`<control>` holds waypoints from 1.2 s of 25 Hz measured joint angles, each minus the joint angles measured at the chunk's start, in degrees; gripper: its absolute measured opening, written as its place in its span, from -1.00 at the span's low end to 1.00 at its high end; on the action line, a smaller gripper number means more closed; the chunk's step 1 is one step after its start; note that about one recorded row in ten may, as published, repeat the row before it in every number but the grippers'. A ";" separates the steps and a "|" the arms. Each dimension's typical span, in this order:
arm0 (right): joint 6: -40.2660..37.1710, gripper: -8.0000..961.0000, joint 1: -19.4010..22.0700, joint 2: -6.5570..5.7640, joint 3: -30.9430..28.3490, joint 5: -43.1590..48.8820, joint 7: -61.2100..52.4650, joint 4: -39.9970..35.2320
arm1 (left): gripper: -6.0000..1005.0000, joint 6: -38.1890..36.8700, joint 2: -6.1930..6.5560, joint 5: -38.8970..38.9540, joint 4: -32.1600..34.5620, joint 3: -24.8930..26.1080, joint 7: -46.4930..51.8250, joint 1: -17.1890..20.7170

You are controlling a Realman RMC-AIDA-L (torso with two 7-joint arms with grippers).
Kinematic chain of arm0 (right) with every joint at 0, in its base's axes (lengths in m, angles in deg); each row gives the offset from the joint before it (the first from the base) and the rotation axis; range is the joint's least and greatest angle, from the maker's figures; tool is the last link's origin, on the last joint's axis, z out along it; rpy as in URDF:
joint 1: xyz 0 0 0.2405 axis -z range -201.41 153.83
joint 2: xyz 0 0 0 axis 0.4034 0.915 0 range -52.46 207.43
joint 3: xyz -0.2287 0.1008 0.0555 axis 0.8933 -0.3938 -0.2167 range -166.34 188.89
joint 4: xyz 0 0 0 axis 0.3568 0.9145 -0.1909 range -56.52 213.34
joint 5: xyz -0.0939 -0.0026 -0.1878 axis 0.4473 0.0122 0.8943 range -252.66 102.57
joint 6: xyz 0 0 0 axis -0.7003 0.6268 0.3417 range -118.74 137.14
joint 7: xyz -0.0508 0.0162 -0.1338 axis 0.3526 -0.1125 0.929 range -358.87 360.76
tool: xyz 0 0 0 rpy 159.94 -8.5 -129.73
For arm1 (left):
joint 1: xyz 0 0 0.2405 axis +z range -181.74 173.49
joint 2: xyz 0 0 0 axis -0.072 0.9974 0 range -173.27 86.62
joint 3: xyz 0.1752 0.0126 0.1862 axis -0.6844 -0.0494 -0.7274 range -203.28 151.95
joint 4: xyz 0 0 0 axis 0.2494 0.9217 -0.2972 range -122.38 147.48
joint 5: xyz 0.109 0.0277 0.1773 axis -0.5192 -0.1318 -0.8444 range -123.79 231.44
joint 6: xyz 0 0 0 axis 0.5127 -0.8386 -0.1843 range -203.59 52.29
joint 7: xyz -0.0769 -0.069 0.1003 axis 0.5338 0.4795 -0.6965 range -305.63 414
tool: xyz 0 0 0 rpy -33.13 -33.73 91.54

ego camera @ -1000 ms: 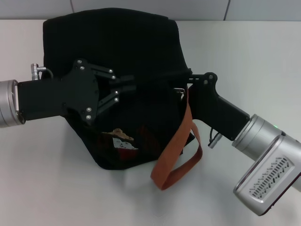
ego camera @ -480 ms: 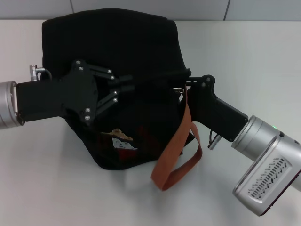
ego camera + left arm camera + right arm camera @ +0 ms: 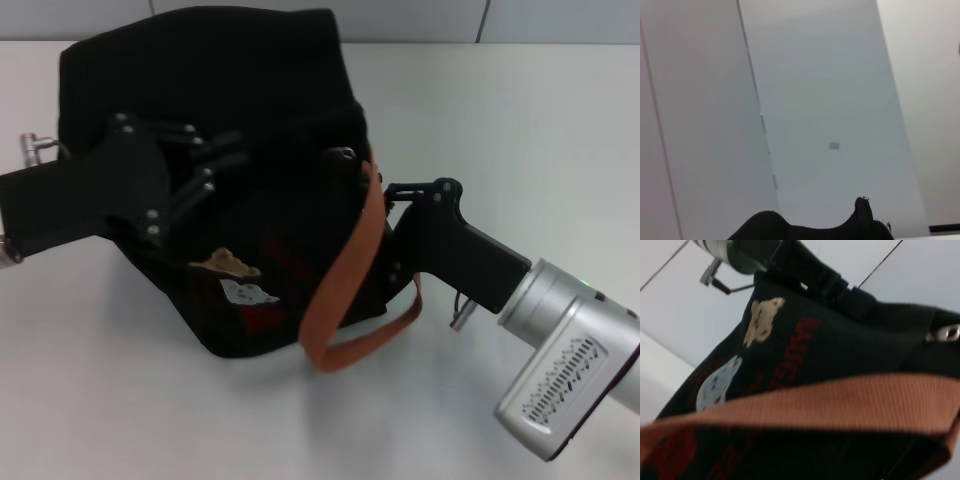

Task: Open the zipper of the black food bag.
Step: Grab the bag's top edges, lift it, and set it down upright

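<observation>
The black food bag [image 3: 250, 90] sits left of centre on the white table, its side with tan and white bear patches [image 3: 235, 278] facing me. Its orange handle [image 3: 345, 265] hangs down the near right corner. My left gripper [image 3: 226, 157] reaches in from the left, fingers drawn together on the bag's top. My right gripper [image 3: 392, 195] is against the bag's right end, behind the handle. The zipper does not stand out from the black cloth. In the right wrist view the bear patches [image 3: 762, 320], the handle [image 3: 840, 402] and a silver metal ring [image 3: 945, 333] show close up.
The white table [image 3: 520, 120] stretches bare to the right and in front of the bag. A grey panelled wall [image 3: 830, 100] stands behind. The left wrist view shows only that wall and a dark edge of the bag [image 3: 810, 230].
The bag and my left gripper have shifted left together. The bag's right end is still against my right gripper, which stayed nearly in place, and the handle now drapes further left.
</observation>
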 joint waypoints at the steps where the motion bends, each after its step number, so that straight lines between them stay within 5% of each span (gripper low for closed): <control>1: 0.05 -0.89 0.32 0.00 0.00 0.02 -0.01 -0.11 | -0.79 -0.05 -0.03 0.09 0.02 0.76 -0.18 0.28; 14: 0.77 -0.83 3.70 0.00 -0.03 -0.27 -0.51 -1.05 | -0.79 -0.82 0.27 0.62 -0.97 9.37 -1.55 3.66; 30: -3.61 -0.75 -0.19 -0.26 -7.69 0.14 -10.92 -1.35 | -0.79 -3.12 0.03 0.77 -1.34 9.26 -2.12 2.94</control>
